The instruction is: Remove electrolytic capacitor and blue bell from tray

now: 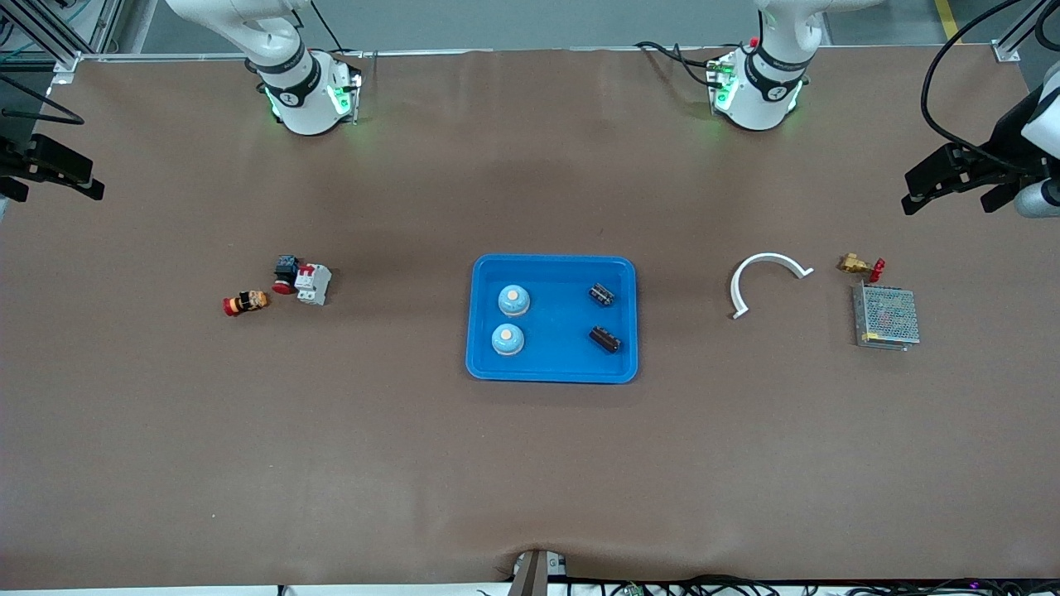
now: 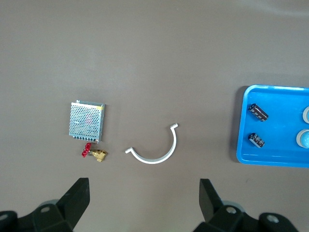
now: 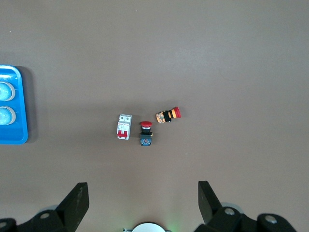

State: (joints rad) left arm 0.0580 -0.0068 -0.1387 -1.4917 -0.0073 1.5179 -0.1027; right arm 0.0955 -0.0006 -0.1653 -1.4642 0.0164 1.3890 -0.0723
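A blue tray (image 1: 553, 261) lies mid-table. In it stand two pale blue bells (image 1: 513, 300) (image 1: 508, 339) toward the right arm's end and two black capacitors (image 1: 602, 294) (image 1: 605, 338) toward the left arm's end. The left wrist view shows the capacitors (image 2: 258, 112) (image 2: 256, 140) in the tray (image 2: 241, 125). The right wrist view catches the bells (image 3: 5, 91) at the tray's edge (image 3: 14, 140). My left gripper (image 1: 911, 192) (image 2: 144, 193) hangs open and empty over the table's left-arm end. My right gripper (image 1: 58, 174) (image 3: 143, 195) hangs open and empty over the right-arm end.
Toward the left arm's end lie a white curved piece (image 1: 766, 269), a brass valve with a red handle (image 1: 857, 266) and a metal mesh box (image 1: 886, 317). Toward the right arm's end sit a white circuit breaker (image 1: 313, 283), a red push button (image 1: 286, 273) and an orange-red button (image 1: 246, 302).
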